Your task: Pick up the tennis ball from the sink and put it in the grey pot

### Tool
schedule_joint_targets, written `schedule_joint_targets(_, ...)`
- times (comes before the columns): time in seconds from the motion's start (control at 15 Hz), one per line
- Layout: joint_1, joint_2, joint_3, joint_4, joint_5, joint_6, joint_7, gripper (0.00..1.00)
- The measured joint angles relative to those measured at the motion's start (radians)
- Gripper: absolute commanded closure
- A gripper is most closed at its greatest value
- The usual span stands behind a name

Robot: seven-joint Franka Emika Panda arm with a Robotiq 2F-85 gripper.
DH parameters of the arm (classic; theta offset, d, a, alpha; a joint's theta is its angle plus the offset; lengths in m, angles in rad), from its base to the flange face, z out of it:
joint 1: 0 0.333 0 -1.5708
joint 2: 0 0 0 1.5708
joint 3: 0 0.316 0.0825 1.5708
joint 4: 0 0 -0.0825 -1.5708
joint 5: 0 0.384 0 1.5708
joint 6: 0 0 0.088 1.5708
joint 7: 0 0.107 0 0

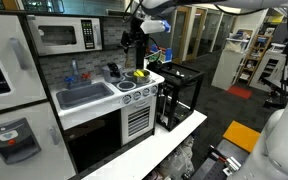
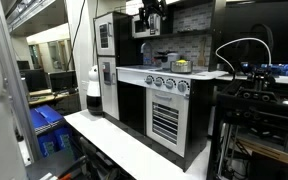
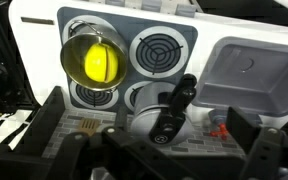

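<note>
The tennis ball (image 3: 94, 63) lies inside the grey pot (image 3: 72, 40), which stands on the far left burner of the toy stove (image 3: 164, 52) in the wrist view. The ball sits near the middle of the pot, its rim showing all around it. To the right of the stove in that view is the sink (image 3: 246, 78), a grey basin set in the white counter. A black handle (image 3: 179, 100) lies across the lid of another pot beside the near right burner.

The tool (image 3: 149, 128) hangs above the stove with its dark fingers (image 3: 52, 118) spread wide apart and nothing between them. It touches neither the pot nor the ball.

In an exterior view the tool (image 1: 134, 38) is up in front of the tiled back wall, well above the pot (image 1: 141, 77), where the ball (image 1: 139, 73) shows as a yellow spot. The sink (image 1: 84, 95) lies left of the stove there, with a faucet (image 1: 74, 72) at its far edge and a dark vessel (image 1: 114, 70) between sink and pot. A microwave (image 1: 64, 36) sits above. The toy kitchen stands on a white bench (image 1: 159, 143).
</note>
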Motion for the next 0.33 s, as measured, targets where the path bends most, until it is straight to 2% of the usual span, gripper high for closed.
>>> schedule_joint_targets(0.13,0.007,-0.029,0.012,-0.004,0.043,-0.011,-0.033,0.00)
schedule_joint_targets(0.33,0.009,-0.037,0.016,-0.004,0.044,-0.013,-0.031,0.00)
